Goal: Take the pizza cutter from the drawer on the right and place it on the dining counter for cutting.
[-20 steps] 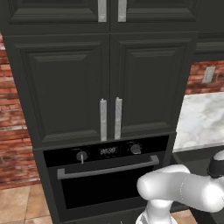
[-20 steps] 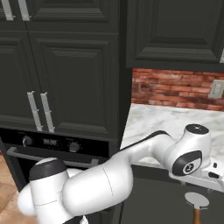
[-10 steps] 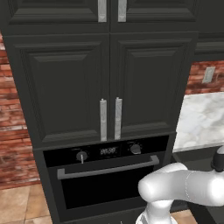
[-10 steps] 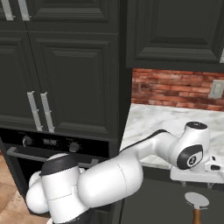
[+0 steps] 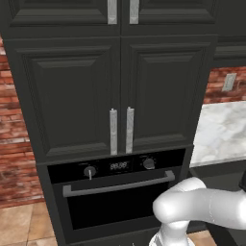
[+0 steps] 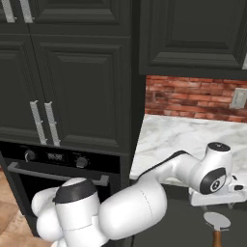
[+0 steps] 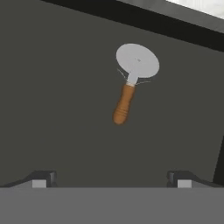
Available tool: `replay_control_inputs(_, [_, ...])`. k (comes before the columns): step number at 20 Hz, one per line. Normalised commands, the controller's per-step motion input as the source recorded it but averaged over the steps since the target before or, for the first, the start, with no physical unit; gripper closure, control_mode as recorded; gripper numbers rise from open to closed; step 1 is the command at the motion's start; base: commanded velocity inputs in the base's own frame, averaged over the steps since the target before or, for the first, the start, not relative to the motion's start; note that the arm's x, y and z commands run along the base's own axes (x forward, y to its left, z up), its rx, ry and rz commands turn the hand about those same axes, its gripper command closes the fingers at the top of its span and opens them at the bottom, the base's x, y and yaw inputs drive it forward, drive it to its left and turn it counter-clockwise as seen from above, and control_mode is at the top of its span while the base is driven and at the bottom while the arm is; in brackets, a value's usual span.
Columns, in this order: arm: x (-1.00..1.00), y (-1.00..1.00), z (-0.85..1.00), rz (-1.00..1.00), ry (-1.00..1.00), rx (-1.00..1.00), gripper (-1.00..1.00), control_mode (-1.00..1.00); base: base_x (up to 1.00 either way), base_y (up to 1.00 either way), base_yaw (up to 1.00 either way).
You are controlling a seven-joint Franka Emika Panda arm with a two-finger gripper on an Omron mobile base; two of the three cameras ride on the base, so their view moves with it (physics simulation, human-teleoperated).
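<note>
The pizza cutter [image 7: 130,81], a round silver wheel on a short brown wooden handle, lies flat on the dark grey floor of the open drawer [image 7: 52,87]. My gripper [image 7: 111,179] hangs above it, open, with its two dark fingertips [image 7: 43,177] spread wide and nothing between them. The cutter sits ahead of the fingertips, slightly right of centre. From the right base view the pizza cutter [image 6: 216,225] lies just under the white hand [image 6: 214,195], in the drawer below the marble edge. The dining counter is out of view.
A marble-topped counter [image 6: 193,135] runs along the brick wall above the drawer. To the left stand tall dark cabinets [image 5: 120,91] with silver handles and a built-in oven [image 5: 117,185]. The drawer's dark rim [image 7: 175,26] lies beyond the cutter.
The hand has sunk a little toward the drawer and the arm's elbow has shifted. The pizza cutter has not moved, and the gripper has stayed open.
</note>
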Motion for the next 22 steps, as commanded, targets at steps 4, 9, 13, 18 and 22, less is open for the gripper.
replay_control_inputs(4, [0.04,-0.08,-0.13,-0.01,0.0,0.05,-1.0,-1.0,0.0,0.0,0.0])
replay_control_inputs(9, [0.17,0.0,-0.03,-0.11,0.01,0.05,-1.0,-1.0,0.0,0.0,0.0])
replay_control_inputs(13, [0.03,-0.1,-0.33,-0.04,0.0,0.02,-1.0,-1.0,0.0,0.0,0.0])
replay_control_inputs(18, [0.0,-0.05,-0.48,-0.03,0.0,0.0,-1.0,-1.0,0.0,0.0,0.0])
replay_control_inputs(22, [0.0,-0.1,-0.38,-0.02,0.0,0.01,-1.0,-1.0,0.0,0.0,0.0])
